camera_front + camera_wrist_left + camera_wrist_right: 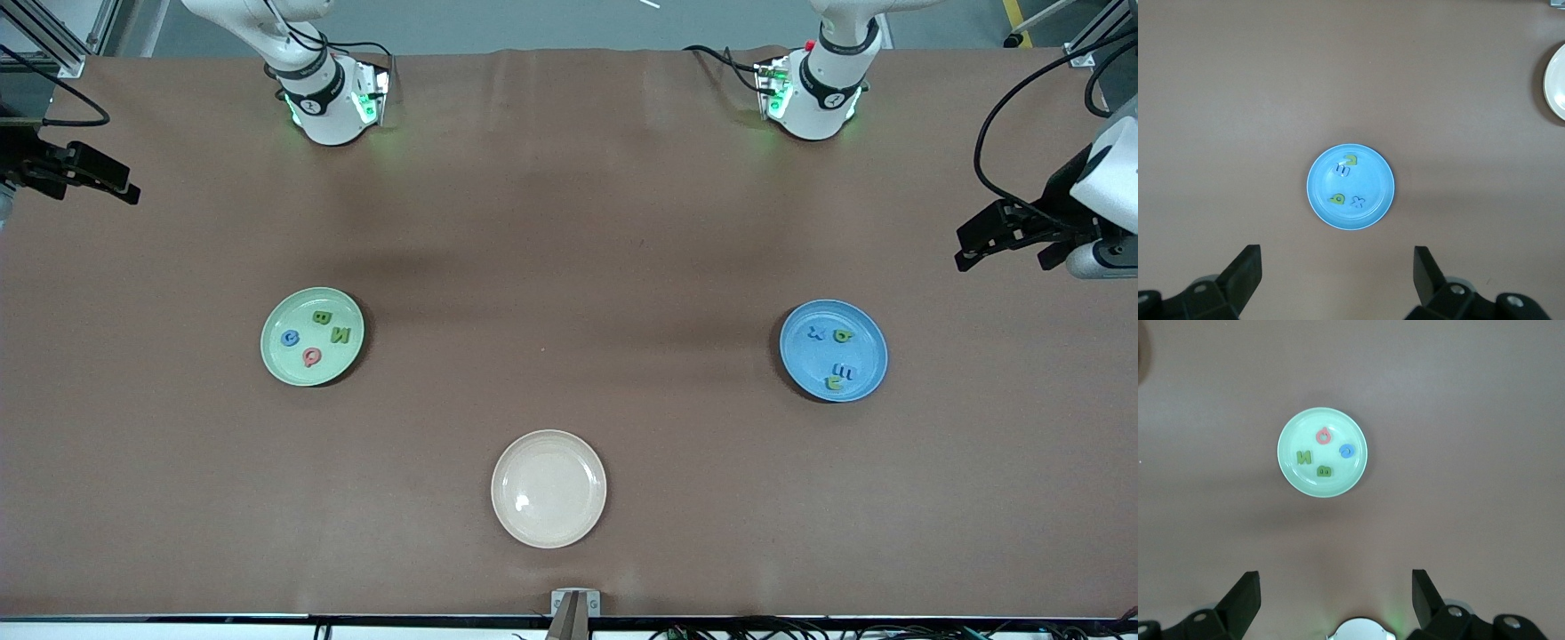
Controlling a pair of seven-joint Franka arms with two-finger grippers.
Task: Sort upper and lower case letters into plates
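I see even, soft overhead light on the brown table, with faint broad shadow bands across it. A small glare spot sits on the cream plate. All 3 views look sharp.

Robot lab: bolted arm bases, aluminium framing.

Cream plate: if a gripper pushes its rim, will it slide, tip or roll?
The cream plate is shallow and lies flat on the brown cover, so it would probably slide rather than tip or roll. Its glossy highlight suggests a smooth, possibly slippery rim. Nothing lies in it, so it is likely light and may scoot away easily.
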